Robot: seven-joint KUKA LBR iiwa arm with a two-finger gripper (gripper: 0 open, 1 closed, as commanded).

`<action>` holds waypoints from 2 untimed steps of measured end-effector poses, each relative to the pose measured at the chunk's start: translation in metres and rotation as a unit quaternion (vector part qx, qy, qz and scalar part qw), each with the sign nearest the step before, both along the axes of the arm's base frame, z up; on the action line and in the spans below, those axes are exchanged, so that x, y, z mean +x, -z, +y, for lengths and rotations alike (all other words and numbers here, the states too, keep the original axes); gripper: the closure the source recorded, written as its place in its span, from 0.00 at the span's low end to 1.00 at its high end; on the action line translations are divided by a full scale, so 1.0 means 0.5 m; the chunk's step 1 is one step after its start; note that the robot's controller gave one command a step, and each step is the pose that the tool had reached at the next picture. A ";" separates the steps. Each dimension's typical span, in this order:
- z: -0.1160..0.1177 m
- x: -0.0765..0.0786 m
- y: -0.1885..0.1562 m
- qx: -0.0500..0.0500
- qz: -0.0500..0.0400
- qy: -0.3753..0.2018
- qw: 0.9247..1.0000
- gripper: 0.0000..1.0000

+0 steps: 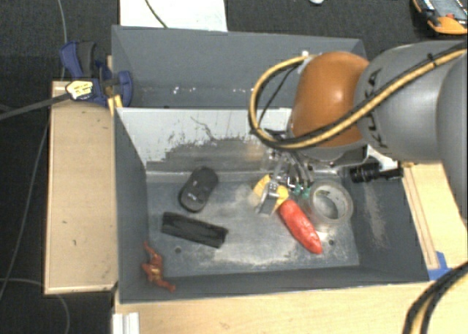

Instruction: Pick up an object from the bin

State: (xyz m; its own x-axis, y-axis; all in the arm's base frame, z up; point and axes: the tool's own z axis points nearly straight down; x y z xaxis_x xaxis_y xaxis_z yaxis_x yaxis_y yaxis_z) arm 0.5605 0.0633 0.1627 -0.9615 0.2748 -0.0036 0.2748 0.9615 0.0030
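Note:
My gripper (281, 185) hangs low in the right half of the bin, under the orange dome on the wrist. Just below and left of it lies a small yellow thing (265, 194) with a silvery part, touching the fingertips' area. A red carrot-shaped thing (300, 226) with a green tip lies slanted right beneath the gripper. A roll of clear tape (330, 202) sits just to the right. Whether anything is between the fingers is hidden.
A dark computer mouse (198, 188) lies left of centre. A black flat bar (193, 229) lies below it. A small orange-brown figure (155, 267) sits in the front left corner. The arm covers the bin's right back part.

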 end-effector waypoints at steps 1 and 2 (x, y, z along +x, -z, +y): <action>-0.001 0.058 0.000 0.000 0.000 -0.062 0.998 0.00; -0.016 0.003 -0.032 0.000 -0.001 -0.045 0.999 0.00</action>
